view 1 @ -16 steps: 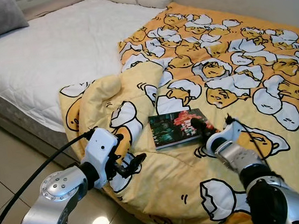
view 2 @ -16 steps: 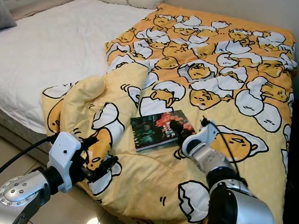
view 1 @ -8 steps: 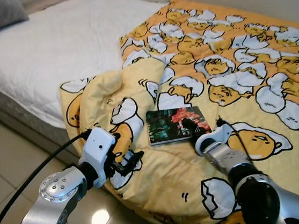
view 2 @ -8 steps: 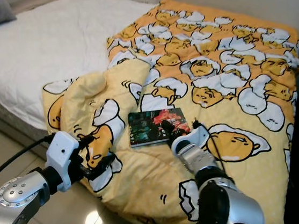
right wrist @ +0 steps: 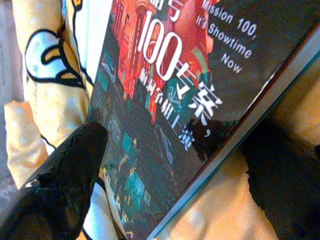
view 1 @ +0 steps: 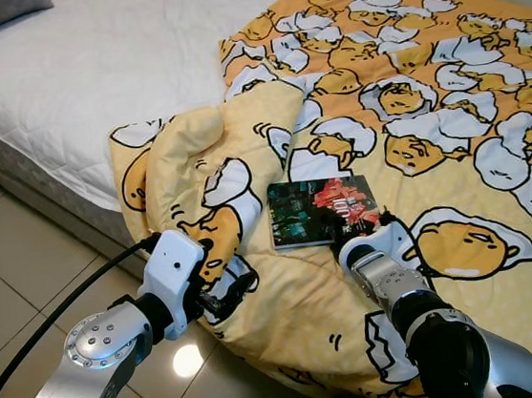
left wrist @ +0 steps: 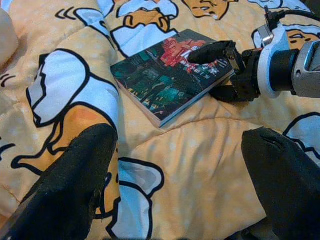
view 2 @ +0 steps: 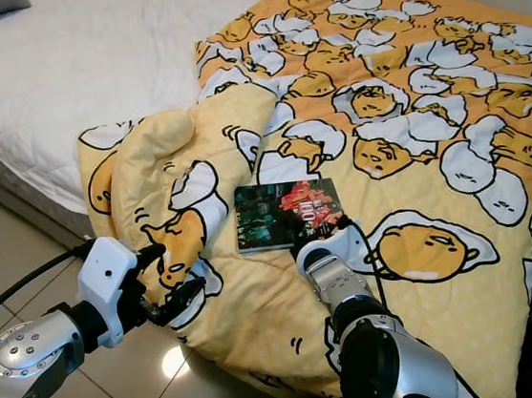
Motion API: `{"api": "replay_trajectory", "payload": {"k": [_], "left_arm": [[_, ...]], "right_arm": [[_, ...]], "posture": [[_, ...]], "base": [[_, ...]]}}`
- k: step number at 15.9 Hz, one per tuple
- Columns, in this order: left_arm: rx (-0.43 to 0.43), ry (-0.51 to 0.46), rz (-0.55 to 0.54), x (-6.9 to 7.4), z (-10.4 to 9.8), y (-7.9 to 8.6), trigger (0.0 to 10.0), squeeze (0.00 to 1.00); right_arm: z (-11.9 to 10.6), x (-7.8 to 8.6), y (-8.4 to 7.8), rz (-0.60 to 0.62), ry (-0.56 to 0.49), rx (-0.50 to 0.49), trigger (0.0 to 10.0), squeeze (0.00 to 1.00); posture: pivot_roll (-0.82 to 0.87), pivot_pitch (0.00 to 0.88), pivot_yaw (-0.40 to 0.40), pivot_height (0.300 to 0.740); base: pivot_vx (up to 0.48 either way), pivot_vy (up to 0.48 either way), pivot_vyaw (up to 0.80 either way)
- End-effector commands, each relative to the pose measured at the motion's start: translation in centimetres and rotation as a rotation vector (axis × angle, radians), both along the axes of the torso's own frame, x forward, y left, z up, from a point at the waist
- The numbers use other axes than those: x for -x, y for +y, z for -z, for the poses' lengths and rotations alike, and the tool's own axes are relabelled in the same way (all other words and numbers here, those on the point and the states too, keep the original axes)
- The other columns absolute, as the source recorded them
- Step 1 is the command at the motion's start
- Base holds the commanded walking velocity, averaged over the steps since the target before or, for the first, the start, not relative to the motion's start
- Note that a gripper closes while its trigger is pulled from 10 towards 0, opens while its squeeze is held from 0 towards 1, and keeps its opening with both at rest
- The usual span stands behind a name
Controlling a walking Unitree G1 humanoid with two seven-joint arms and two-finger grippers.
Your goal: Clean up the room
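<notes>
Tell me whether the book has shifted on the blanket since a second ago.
No. The book lies in the same spot among the egg drawings on the blanket; only the camera moved. The right gripper straddles its corner.

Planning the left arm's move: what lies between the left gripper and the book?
Only rumpled yellow blanket. In the left wrist view, no object sits between the left gripper and the book; the right gripper straddles its far edge.

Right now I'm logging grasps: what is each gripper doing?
Left gripper: open, empty, over the yellow egg-print blanket.
Right gripper: open, fingers straddling the dark glossy book's edge.
</notes>
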State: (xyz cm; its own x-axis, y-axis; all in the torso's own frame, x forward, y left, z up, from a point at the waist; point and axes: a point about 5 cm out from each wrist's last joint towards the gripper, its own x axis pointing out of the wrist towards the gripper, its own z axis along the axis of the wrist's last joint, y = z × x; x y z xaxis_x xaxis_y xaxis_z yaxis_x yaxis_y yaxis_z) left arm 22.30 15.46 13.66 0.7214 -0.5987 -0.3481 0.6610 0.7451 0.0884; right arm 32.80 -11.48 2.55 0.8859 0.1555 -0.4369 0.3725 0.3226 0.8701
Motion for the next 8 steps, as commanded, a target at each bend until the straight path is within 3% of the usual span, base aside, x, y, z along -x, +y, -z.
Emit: {"api": "replay_trajectory", "payload": {"k": [1,4,8], "left_arm": [[0.001,-0.004,0.007,0.2,-0.2,0.0,10.0,1.00],[0.004,-0.002,0.009,0.3,0.0,-0.2,10.0,1.00],[0.000,-0.001,0.001,0.4,0.0,0.1,10.0,1.00]], "right_arm": [[-1.0,-0.7,0.2,0.025,-0.061,-0.052,10.0,0.00],[-3.0,-2.1,0.0,0.055,-0.157,-0.090,10.0,0.00],[-3.7,-2.7,0.3,0.054,-0.167,-0.078,10.0,0.00]], "posture": [[0.04,0.148,-0.069,0.740],[0.04,0.129,-0.079,0.740],[0.06,0.134,-0.079,0.740]], "base": [[0.000,0.000,0.00],[0.000,0.000,0.00],[0.000,0.000,0.00]]}}
